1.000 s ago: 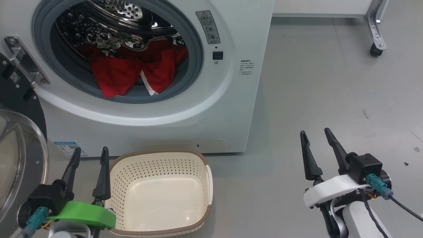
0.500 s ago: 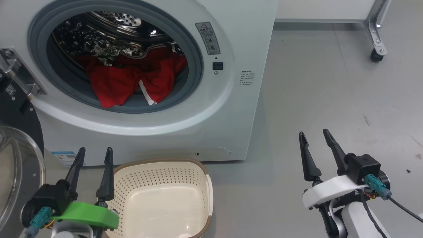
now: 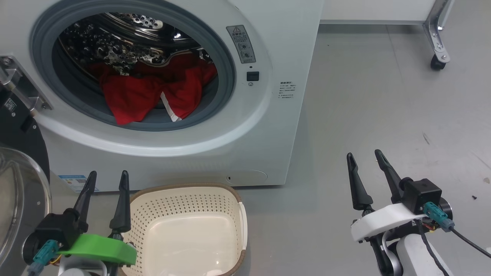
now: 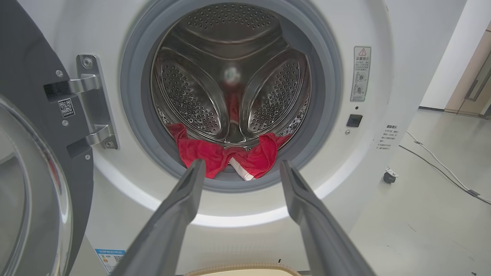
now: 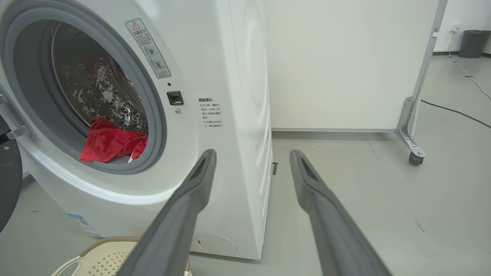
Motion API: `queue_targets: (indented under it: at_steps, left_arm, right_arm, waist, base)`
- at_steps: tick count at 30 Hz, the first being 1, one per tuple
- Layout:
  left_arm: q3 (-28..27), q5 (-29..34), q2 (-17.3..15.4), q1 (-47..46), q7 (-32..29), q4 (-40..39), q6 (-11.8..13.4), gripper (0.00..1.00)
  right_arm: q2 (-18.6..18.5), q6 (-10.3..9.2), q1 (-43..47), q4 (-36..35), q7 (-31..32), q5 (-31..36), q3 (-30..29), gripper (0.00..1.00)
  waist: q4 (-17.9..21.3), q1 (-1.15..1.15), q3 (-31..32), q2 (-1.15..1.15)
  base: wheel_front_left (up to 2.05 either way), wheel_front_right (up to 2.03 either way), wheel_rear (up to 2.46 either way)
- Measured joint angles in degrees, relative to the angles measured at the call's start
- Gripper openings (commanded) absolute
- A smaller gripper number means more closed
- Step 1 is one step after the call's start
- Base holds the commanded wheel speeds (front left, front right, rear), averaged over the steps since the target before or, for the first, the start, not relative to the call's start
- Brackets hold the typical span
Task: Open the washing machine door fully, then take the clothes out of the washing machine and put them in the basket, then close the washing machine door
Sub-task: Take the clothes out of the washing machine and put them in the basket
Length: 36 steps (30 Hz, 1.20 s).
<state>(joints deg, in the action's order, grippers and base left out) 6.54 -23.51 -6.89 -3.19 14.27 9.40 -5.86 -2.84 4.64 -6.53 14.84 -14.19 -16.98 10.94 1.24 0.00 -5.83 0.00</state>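
- The washing machine door (image 3: 23, 145) hangs swung out to the left of the opening with its hinge bared, so I judge the first step as done, or very nearly.
- The step in hand is taking out the clothes (image 3: 134, 96), and it is not yet begun. The red fabric lies in a heap at the bottom of the drum (image 3: 115, 42), and its front edge hangs over the grey gasket (image 3: 228, 88).
- The basket (image 3: 184, 188) stands on the floor (image 3: 364, 96) just before the washing machine (image 3: 276, 46), under the opening. I see nothing in the part of it that shows.
- The left pincer (image 3: 107, 174) is spread wide, holds nothing and touches nothing. It stands beside the left rim of the basket, and in its wrist view the fingers point towards the lower part of the opening.
- The right pincer (image 3: 363, 154) is spread wide as well and is empty. It hovers above the bare floor, well apart from the machine on its right side.
- The next move, as I judge it, calls for one arm, probably the left, to reach up and forward through the opening and close on the near fold of the fabric.
- The fingers should pass over the gasket without catching it, and away from the open door.
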Motion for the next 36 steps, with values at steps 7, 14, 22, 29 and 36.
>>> queue_targets:
  at_steps: [7, 14, 22, 29, 36]
  left_arm:
    - [-0.01, 0.00, 0.00, 0.00, 0.00, 0.02, 0.01, 1.00]
    - [0.00, 0.01, -0.01, 0.00, 0.00, 0.13, 0.03, 1.00]
    - [-0.01, 0.05, -0.03, 0.00, 0.00, 0.37, 0.36, 1.00]
    - [-0.01, 0.07, -0.03, 0.00, 0.00, 0.38, 0.51, 1.00]
    - [-0.03, 0.07, -0.05, 0.00, 0.00, 0.24, 0.55, 1.00]
  right_arm:
    - [0.00, 0.00, -0.01, 0.00, 0.00, 0.00, -0.02, 1.00]
    - [0.00, 0.00, -0.01, 0.00, 0.00, -0.01, -0.04, 1.00]
    - [0.01, 0.00, -0.01, 0.00, 0.00, -0.02, -0.03, 1.00]
    - [0.01, -0.01, -0.01, 0.00, 0.00, -0.10, -0.02, 1.00]
    - [0.01, -0.01, -0.01, -0.05, 0.00, -0.10, 0.23, 1.00]
  waist:
    - [0.01, 0.00, -0.19, 0.00]
    - [0.00, 0.00, -0.32, 0.00]
    - [-0.04, 0.00, -0.30, 0.00]
    - [-0.01, 0.00, -0.36, 0.00]
    - [0.07, 0.00, -0.70, 0.00]
  base:
    - [0.00, 0.00, 0.00]
    - [0.00, 0.00, 0.00]
    - [0.00, 0.00, 0.00]
    - [0.00, 0.00, 0.00]
    - [0.00, 0.00, 0.00]
